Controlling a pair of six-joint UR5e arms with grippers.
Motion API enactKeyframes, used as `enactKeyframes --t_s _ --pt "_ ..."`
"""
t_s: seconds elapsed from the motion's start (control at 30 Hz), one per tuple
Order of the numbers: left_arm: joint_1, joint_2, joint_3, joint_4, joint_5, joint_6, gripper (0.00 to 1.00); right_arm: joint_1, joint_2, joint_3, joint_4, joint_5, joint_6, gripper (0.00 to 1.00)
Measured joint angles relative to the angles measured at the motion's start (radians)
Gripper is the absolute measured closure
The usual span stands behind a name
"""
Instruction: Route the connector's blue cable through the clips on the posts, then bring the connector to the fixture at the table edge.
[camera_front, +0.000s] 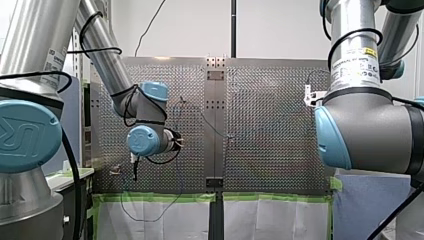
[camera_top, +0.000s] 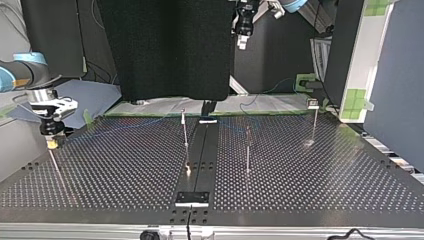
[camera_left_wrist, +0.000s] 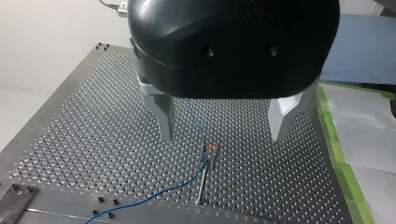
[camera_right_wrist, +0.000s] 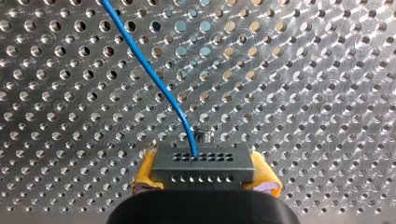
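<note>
Connector (camera_right_wrist: 202, 165): small rigid block, likely light, pinched by its sides in the right gripper (camera_right_wrist: 204, 173) (yellow pads). Blue cable (camera_right_wrist: 154, 79): thin, limp, apt to snag. Left gripper (camera_left_wrist: 223, 135): spread, above a post (camera_left_wrist: 204, 175).

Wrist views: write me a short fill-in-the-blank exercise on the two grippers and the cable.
My right gripper is shut on the grey ____.
The cable leaving it is ____ in colour.
My left gripper hangs over a post with its jaws ____.
Missing words: connector; blue; open.
</note>
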Motion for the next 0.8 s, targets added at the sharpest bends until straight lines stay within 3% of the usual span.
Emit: enactKeyframes --t_s 0.8 --pt "0.009 0.0 0.0 0.0 0.0 0.003 0.0 -0.004 0.002 0.0 -0.018 0.011 0.0 1.0"
